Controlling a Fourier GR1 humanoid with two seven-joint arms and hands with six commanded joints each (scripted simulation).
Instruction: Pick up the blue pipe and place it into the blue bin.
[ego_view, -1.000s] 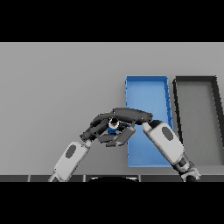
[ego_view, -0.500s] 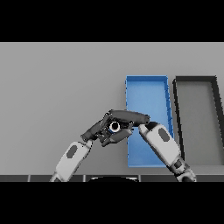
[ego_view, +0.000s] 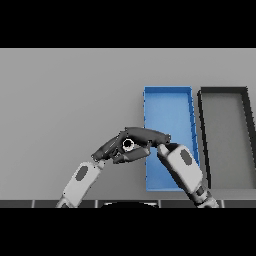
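Blue pipe barely visible, only pale round end showing between two hands. Right hand curled over it from above; left hand just beside, fingers curled beneath, apparently touching it too. Blue bin lay immediately right of hands, black bin beyond. Risk, judged: pipe slipping from cramped two-hand clasp, landing short of bin rim.
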